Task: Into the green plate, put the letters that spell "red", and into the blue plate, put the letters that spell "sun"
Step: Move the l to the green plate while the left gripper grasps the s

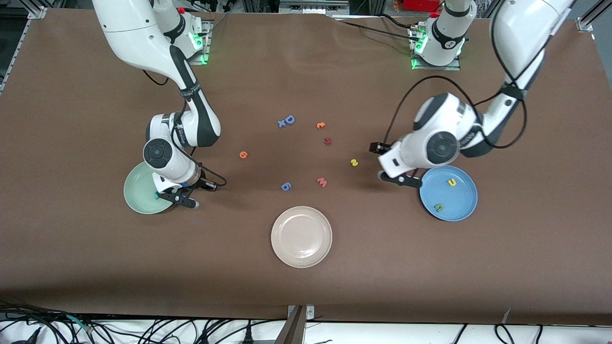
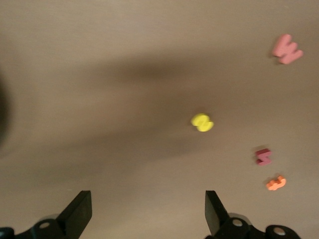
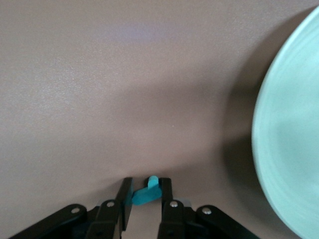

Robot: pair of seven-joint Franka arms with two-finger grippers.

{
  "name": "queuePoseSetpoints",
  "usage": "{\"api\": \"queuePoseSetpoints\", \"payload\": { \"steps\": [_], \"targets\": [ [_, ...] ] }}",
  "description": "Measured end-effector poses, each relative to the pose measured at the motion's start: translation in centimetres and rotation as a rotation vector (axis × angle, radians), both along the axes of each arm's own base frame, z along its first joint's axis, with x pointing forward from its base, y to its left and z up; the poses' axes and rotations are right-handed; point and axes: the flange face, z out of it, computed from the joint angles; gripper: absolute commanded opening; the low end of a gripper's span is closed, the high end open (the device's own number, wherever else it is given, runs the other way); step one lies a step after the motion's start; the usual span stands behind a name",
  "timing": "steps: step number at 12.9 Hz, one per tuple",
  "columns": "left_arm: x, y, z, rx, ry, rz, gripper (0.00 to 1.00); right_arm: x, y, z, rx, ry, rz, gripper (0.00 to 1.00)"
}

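My right gripper is shut on a small teal letter just above the table, beside the green plate. A teal speck shows at that plate's rim, by the fingers. The orange "e" lies on the table. My left gripper hangs open and empty beside the blue plate. That plate holds the yellow "u" and the green "n". The yellow "s" lies on the table nearby.
A cream plate sits nearest the front camera. Loose on the table are a pink "w", a blue 6-like letter, a dark red letter, another small orange letter and blue letters.
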Motion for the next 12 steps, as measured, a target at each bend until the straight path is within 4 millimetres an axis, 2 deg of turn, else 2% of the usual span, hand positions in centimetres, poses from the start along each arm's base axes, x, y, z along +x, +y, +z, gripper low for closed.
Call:
{"api": "queuePoseSetpoints", "payload": {
  "steps": [2, 4, 5, 7, 10, 12],
  "targets": [
    [-1.4, -3.1, -0.4, 0.008, -0.039, 0.031, 1.00, 0.1, 0.1, 0.4, 0.004, -0.006, 0.005, 0.17],
    [-3.0, -6.0, -1.7, -0.012, -0.094, 0.038, 1.00, 0.6, 0.4, 1.6, 0.010, -0.003, 0.010, 0.17],
    [-3.7, -7.0, -2.6, -0.008, -0.126, 0.018, 0.99, 0.9, 0.6, 2.5, 0.012, 0.011, 0.016, 0.17],
    [-4.0, -7.4, -4.6, 0.007, -0.179, -0.028, 0.99, 2.0, 0.0, 4.6, 0.011, 0.036, 0.039, 0.17],
    [-4.0, -7.1, -6.9, 0.038, -0.228, -0.058, 0.98, 3.3, -4.1, 6.1, -0.017, 0.054, 0.088, 0.18],
    [-4.0, -7.2, -7.4, 0.046, -0.256, -0.082, 0.98, 3.8, -7.4, 6.4, -0.035, 0.068, 0.129, 0.18]
  ]
}}
